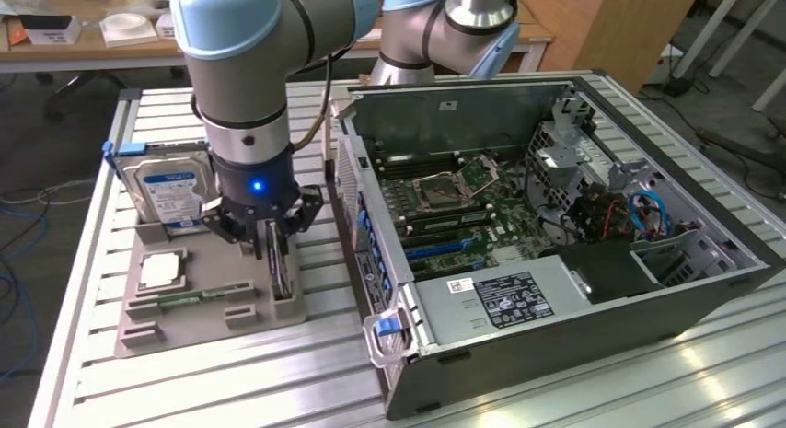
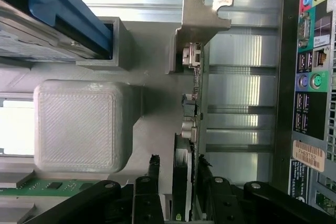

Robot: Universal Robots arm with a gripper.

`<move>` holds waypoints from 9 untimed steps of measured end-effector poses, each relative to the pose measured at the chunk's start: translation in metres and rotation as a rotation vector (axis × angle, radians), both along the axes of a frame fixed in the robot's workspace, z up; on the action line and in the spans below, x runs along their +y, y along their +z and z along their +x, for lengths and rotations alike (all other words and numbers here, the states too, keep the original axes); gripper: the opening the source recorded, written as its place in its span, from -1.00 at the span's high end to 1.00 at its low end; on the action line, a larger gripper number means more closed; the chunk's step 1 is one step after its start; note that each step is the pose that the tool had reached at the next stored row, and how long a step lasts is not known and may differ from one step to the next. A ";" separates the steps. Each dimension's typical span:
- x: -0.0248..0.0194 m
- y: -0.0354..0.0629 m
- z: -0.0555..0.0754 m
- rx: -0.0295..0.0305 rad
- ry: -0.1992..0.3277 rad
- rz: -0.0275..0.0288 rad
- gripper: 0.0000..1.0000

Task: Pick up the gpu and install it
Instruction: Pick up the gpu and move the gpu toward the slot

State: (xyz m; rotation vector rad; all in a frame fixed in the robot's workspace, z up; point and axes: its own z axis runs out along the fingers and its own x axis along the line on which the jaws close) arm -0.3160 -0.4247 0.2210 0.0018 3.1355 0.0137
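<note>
Surface (image 1: 246,382): slatted metal, carrying a grey tray (image 1: 184,322) (image 2: 152,77).
Memory stick (image 1: 184,299) (image 2: 47,187): green, lying flat near the tray's near end.
Gpu (image 1: 283,281) (image 2: 190,114): standing on edge in a slot along the tray's case-side edge, silvery bracket (image 2: 202,17) at one end.
Pincer (image 1: 272,239) (image 2: 177,163): lowered over the tray, fingers (image 2: 153,169) apart, one on each side of the gpu.
Hard drive (image 1: 169,193) (image 2: 26,35): upright at the tray's far end.
Computer case (image 1: 577,327) (image 2: 315,77): just beside the tray, lying open, motherboard exposed.
</note>
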 end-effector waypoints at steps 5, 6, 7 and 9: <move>-0.0001 -0.0007 0.001 -0.0018 0.000 -0.0175 0.23; -0.0001 -0.0008 0.001 -0.0022 0.000 -0.0202 0.23; 0.0000 -0.0009 0.002 -0.0024 0.000 -0.0216 0.23; 0.0000 -0.0011 0.003 -0.0027 0.000 -0.0237 0.23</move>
